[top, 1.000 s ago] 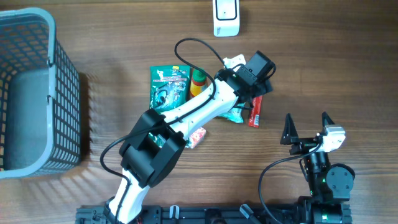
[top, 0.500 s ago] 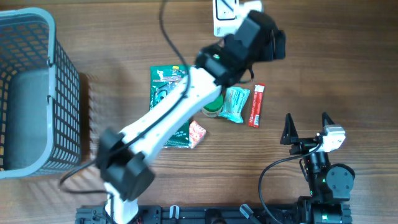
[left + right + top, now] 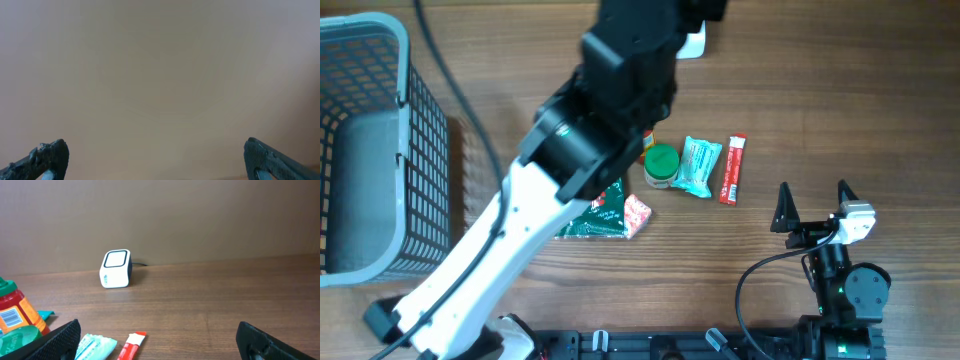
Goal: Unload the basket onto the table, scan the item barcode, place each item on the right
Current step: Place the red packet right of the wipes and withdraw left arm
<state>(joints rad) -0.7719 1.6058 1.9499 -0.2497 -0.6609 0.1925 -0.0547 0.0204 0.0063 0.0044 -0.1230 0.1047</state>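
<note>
Overhead: left arm (image 3: 570, 170) is raised over bench (image 3: 860, 90); green-lidded jar (image 3: 661, 164), teal packet (image 3: 700, 166) and red sachet (image 3: 732, 170) are laid together near scanner (image 3: 694, 47). Left wrist: left jaws are held apart, nothing gripped. Right wrist: right jaws are held apart, empty; scanner is seen beyond.

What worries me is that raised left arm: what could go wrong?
The left pincer is open, empty, its camera showing blank surface: it may descend blind. The arm covers part of the scanner overhead and could knock it. The jar and teal packet lie close; grabbing one may shove the other.
</note>
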